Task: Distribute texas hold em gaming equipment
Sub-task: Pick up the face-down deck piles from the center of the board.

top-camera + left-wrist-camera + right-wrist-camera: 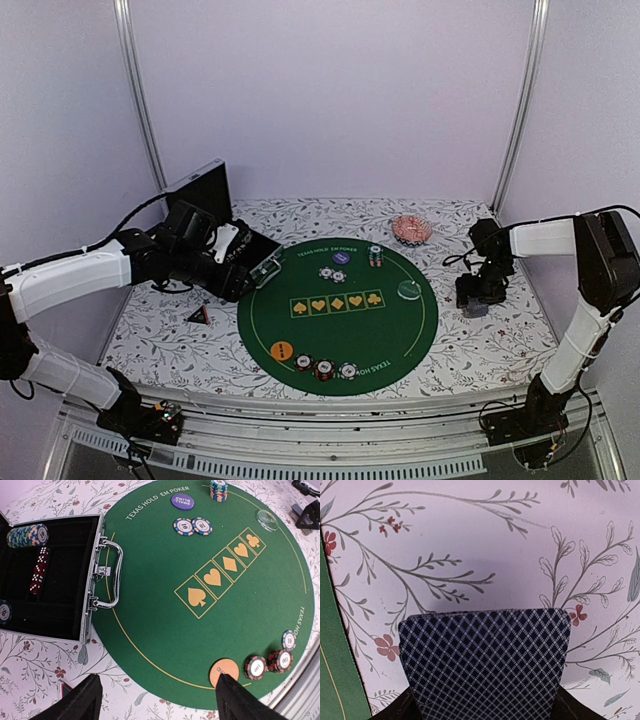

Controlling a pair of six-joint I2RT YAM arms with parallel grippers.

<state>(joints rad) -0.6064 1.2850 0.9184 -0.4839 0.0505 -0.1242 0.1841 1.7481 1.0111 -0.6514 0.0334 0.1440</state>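
Open case (60,615) and poker chips (255,667) edge the mat (200,640); felt between lies bare.

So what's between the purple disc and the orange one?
Two striped chips, then the printed suit row, then bare green mat; the left wrist view shows it best.

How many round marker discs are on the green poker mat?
3: purple disc at the far edge of the mat, pale disc on its right, orange disc at its near-left edge. None appears hidden.
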